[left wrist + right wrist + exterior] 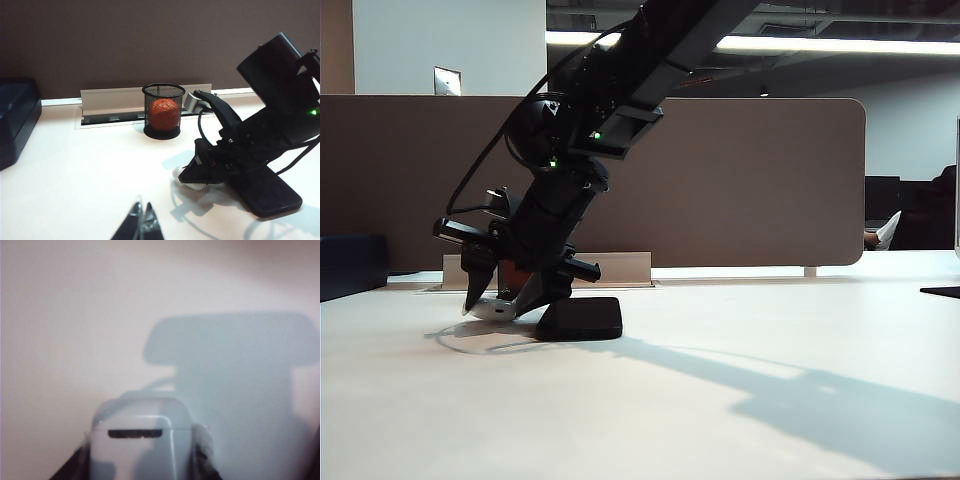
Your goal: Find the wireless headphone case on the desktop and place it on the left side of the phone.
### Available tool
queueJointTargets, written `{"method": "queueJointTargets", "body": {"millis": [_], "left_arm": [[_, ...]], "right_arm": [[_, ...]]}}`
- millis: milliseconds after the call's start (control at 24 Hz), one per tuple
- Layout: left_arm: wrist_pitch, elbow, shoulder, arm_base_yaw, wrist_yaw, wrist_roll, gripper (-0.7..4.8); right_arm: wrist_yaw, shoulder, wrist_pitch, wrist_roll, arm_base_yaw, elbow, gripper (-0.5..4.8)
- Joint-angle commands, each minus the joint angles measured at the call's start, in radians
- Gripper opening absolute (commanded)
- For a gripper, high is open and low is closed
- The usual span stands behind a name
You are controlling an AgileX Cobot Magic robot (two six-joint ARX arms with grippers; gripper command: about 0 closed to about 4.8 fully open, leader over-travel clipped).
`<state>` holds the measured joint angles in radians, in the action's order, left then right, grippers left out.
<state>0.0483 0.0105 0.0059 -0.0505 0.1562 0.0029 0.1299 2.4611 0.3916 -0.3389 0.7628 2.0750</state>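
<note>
A: Where is the table (740,400) lying open?

B: The whole near stretch and the right side are lying bare in the exterior view. The right claw (505,300) is reaching across, clamping the wireless headphone case (492,309) just left of the phone (582,318), so that arm is blocking the spot from above.

A: Behind?

B: The black mesh cup (163,117) is standing near the brown partition panel (760,180), well apart. The left claw (141,226), fingers together, is held up above the table.
</note>
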Motion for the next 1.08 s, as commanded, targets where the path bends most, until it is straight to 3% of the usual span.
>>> {"method": "queueJointTargets", "body": {"millis": [42,167,666,916,1083], "left_arm": [[0.013,0.003,0.001,0.002,0.001,-0.003,-0.05],[0.013,0.003,0.001,0.002,0.001,-0.003,-0.05],[0.013,0.003,0.000,0.002,0.001,-0.003,-0.05],[0.013,0.003,0.000,0.002,0.001,-0.003,-0.05],[0.013,0.003,0.000,0.002,0.001,-0.003,-0.05]], "right_arm": [[-0.005,0.004,0.031,0.002,0.004,0.000,2.64],[-0.005,0.003,0.034,0.001,0.004,0.000,3.13],[-0.051,-0.109,0.042,0.034,-0.015,0.003,3.14],[-0.076,-0.194,0.061,0.084,-0.035,0.003,2.99],[-0.080,-0.251,0.088,0.122,-0.061,0.003,2.38]]}}
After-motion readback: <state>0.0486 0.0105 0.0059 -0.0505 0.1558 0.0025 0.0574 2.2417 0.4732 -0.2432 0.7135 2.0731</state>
